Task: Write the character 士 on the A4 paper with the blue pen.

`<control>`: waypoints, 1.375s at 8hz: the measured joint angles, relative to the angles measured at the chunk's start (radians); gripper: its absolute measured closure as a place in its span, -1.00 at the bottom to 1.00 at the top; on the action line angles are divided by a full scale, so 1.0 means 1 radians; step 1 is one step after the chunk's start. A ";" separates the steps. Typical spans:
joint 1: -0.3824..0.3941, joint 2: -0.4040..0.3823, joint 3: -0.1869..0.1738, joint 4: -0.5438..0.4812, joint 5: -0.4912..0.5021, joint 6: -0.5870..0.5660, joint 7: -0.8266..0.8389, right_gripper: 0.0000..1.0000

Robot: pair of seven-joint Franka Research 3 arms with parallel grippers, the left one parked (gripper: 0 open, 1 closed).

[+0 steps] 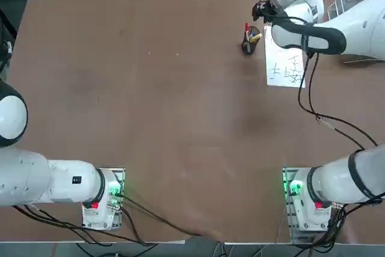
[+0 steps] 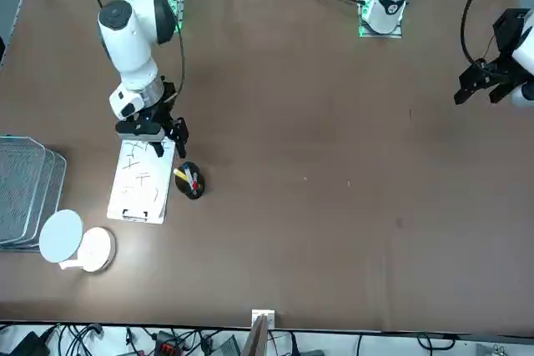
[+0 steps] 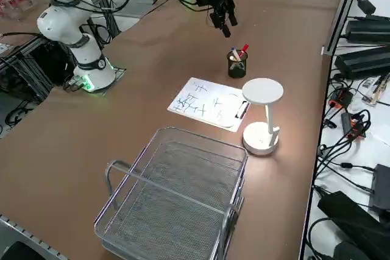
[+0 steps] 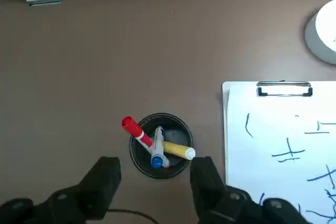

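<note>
Gripper (image 4: pixel 155 182) on your right arm hangs in the air over the black pen cup (image 4: pixel 160 144), fingers (image 4: pixel 105 179) spread about as wide as the cup and nothing between them. You can see that best from the wrist camera, where the 2 fingers flank the cup's rim without touching it.

Inside the cup you have 3 pens: the blue pen (image 4: pixel 157 153), white-bodied with a blue tip, leaning between a red-topped pen (image 4: pixel 134 131) and a yellow marker (image 4: pixel 178 151). All 3 tilt against each other and against the rim.

Your A4 paper (image 4: pixel 283 145) lies flat on the brown table (image 1: pixel 150 100), just beside the cup, with a metal clip (image 4: pixel 284 89) at its top edge and several handwritten strokes already on it. From overhead, the arm covers part of the sheet.

Near the clip end of the sheet stands a small white lamp (image 3: pixel 262 114), and a wire basket (image 3: pixel 177 199) sits further along the same side of the table.
</note>
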 joint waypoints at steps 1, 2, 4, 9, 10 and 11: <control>0.000 0.016 0.000 -0.013 -0.003 0.032 0.003 -0.62; -0.001 0.033 0.000 -0.019 -0.004 0.047 0.006 -0.57; -0.001 0.062 0.000 -0.020 -0.008 0.075 0.007 -0.53; -0.005 0.139 0.000 -0.021 -0.012 0.152 0.009 -0.47; -0.005 0.151 0.000 -0.021 -0.013 0.158 0.009 -0.47; -0.005 0.160 0.000 -0.021 -0.015 0.164 0.009 -0.45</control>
